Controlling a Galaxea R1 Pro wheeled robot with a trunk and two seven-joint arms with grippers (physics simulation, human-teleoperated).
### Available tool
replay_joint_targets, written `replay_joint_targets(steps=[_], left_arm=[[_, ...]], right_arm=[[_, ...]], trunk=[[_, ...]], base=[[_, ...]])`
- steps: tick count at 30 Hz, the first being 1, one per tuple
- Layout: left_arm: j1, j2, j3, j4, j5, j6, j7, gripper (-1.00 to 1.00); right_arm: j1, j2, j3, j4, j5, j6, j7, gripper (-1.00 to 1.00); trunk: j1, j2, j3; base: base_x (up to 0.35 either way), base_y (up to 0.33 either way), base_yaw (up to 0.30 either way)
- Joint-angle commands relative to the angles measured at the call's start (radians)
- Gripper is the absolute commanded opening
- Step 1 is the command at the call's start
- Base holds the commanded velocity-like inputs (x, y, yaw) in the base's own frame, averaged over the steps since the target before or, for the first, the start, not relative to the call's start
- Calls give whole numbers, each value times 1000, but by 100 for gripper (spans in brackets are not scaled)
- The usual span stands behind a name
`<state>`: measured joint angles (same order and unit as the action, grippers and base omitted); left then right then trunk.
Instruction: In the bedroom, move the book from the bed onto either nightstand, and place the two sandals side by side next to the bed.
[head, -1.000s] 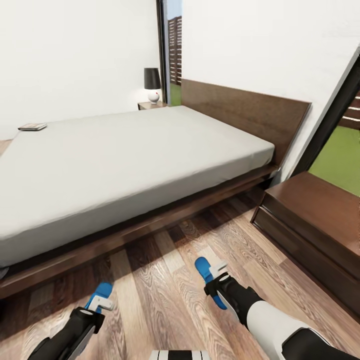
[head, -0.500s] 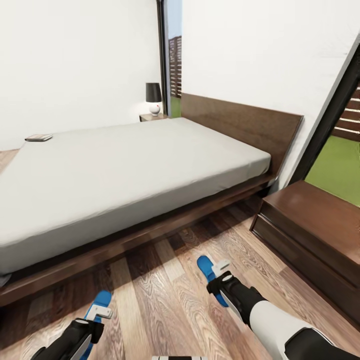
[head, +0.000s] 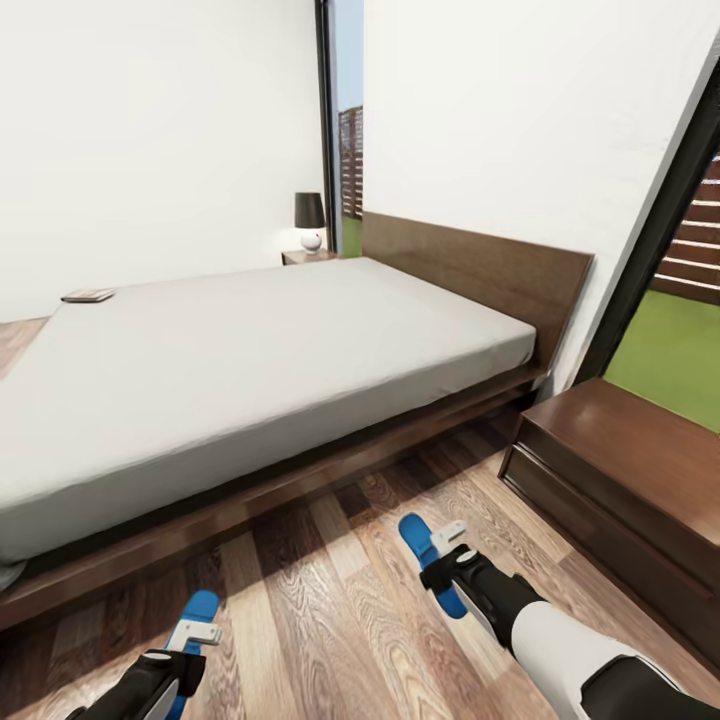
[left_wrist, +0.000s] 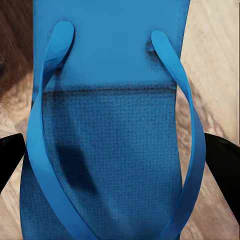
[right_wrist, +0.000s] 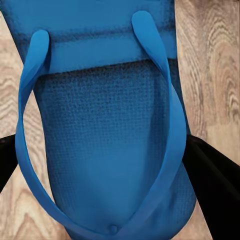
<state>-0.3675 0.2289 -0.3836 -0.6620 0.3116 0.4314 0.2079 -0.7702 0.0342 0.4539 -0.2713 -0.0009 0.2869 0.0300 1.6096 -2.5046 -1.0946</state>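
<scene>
Each blue sandal sits clamped between closed jaws over the plank floor (head: 330, 600) beside the bed (head: 250, 350): left sandal (head: 200, 606) in left gripper (head: 192, 634), right sandal (head: 428, 560) in right gripper (head: 450, 550). Book (head: 88, 295) lies on the mattress's far corner; the near nightstand (head: 620, 450) stands right of the bed.

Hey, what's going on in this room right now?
A two-armed robot stands beside the bed, a blue sandal at each hand. The left hand is at the left sandal and the right hand at the right sandal, both low over the wood floor and well apart. The book lies on the far corner of the mattress.
</scene>
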Motion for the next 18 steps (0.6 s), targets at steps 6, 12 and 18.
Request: replay_joint_targets(steps=[6,12,18], left_arm=[[0,-8,-8,2,13,1,10,-100],[0,-33,-8,16,10,-21,10,-100],[1,-45,-8,115,11,-142,10,-100]], right_arm=[[0,-2,-15,-1,-2,-8,14,-100],[3,-13,-132,3,1,-54,12,-100],[10,-30,-154,6,1,-63,0,-100]], trunk=[[-3,1,22],[-6,2,46],[-8,4,69]], base=[[0,0,0],[0,0,0],[0,0,0]])
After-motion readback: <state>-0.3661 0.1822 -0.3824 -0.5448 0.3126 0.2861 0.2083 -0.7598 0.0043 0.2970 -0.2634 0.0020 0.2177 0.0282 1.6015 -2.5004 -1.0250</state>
